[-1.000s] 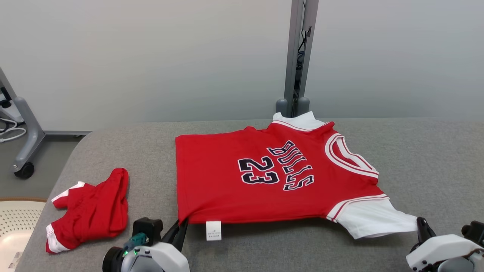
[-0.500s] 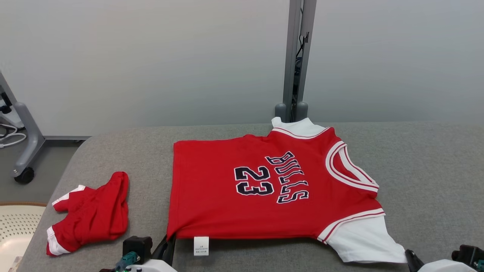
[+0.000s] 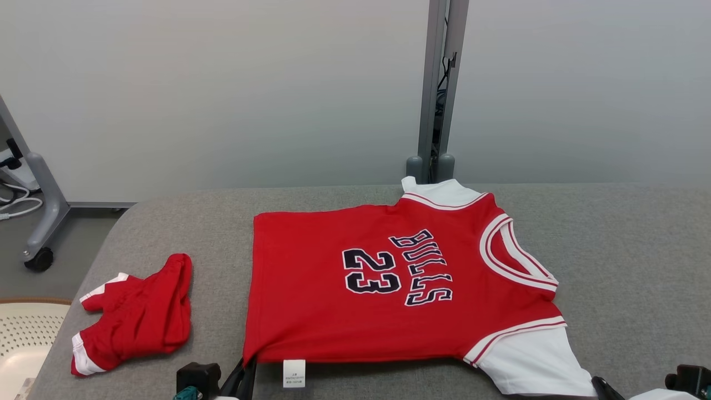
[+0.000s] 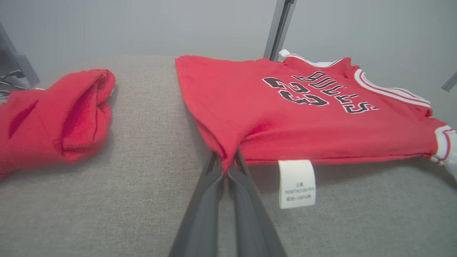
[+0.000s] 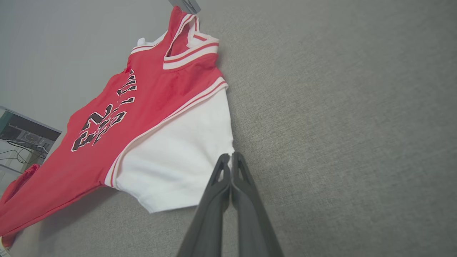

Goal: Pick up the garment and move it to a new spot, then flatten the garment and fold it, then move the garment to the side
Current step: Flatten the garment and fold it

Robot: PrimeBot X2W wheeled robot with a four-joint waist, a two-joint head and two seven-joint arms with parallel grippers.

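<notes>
The garment is a red jersey with white sleeves and dark lettering, spread face up on the grey table. My left gripper is shut on its near left hem corner, beside a white label. In the left wrist view the fingers pinch the red hem, lifted slightly off the table. My right gripper is shut on the outer edge of the near white sleeve. The right wrist view shows the closed tips at that sleeve's edge.
A crumpled pair of red shorts lies at the table's left side. A grey post stands behind the table's far edge. Off the left edge are a wheeled stand leg and a cream perforated seat.
Both grippers have drawn back toward me and lower in the head view, pulling the garment's near edge with them. The head camera has shifted a little.
</notes>
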